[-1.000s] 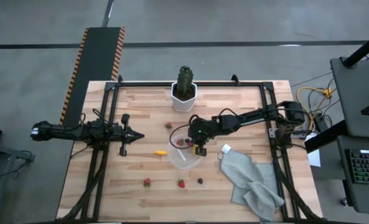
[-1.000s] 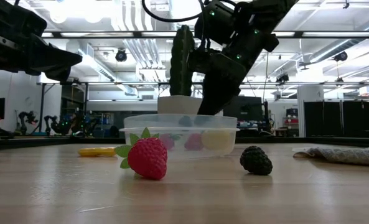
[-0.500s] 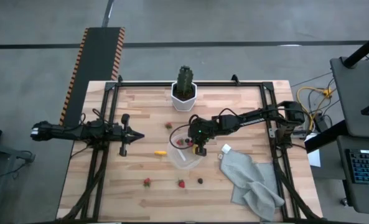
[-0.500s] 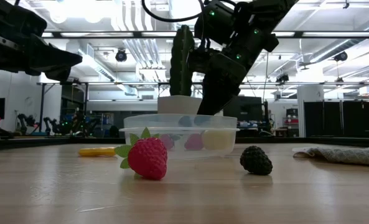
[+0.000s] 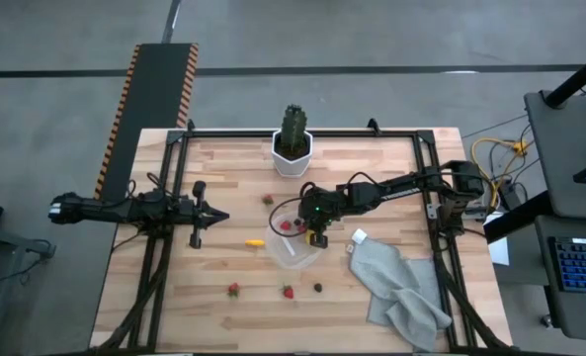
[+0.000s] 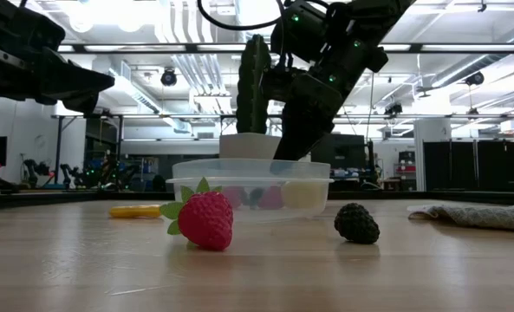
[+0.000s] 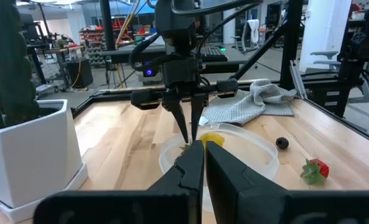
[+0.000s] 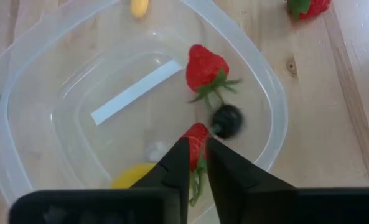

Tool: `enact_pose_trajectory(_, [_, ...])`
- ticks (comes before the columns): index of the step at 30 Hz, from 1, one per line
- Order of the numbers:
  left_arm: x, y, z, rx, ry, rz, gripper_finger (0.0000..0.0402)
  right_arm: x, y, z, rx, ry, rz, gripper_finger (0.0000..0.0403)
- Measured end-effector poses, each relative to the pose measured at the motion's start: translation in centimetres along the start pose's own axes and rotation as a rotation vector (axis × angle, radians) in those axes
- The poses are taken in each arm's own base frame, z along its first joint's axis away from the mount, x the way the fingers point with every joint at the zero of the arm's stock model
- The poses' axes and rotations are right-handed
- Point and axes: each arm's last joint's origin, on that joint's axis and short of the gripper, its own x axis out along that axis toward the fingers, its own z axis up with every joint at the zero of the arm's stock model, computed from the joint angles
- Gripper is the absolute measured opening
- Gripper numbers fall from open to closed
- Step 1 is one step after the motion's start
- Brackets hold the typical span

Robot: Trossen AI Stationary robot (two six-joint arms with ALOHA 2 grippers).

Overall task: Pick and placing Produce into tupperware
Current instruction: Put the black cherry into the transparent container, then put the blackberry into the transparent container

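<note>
right tool (image 8: 193, 163) hangs low inside the tub (image 5: 278, 249), fingers just opening to release a dark berry, low so it won't bounce out. left tool (image 5: 216, 216) waits aside, closed. more berries (image 5: 318, 288) lie on the worktop (image 5: 391, 168).

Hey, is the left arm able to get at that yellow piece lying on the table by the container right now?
Probably yes. The left gripper waits just left of the yellow piece, with bare table between them. The right gripper is over the tupperware, not in the way.
</note>
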Motion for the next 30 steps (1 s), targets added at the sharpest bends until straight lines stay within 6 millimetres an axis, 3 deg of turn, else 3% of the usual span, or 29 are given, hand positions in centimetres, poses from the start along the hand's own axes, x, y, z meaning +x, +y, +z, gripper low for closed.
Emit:
enact_pose_trajectory(5, [0.0,0.0,0.0,0.0,0.001,0.0,0.0,-0.1,0.0,0.2,0.006,-0.008,0.001,0.0079])
enact_pose_trajectory(10, [0.0,0.0,0.0,0.0,0.002,0.0,0.0,-1.0,0.3,1.7,-0.004,-0.06,0.006,0.0099])
enact_pose_trajectory(18, [0.0,0.0,0.0,0.0,0.002,0.0,0.0,-5.9,3.4,4.1,-0.121,-0.224,0.052,0.0097])
enact_pose_trajectory(26, [0.0,0.0,0.0,-0.001,0.001,0.0,0.0,-13.0,6.9,1.7,-0.21,-0.38,0.019,0.0084])
enact_pose_trajectory(30, [0.0,0.0,0.0,-0.002,0.001,0.0,0.0,-14.7,8.3,-0.8,-0.172,-0.41,0.006,0.0082])
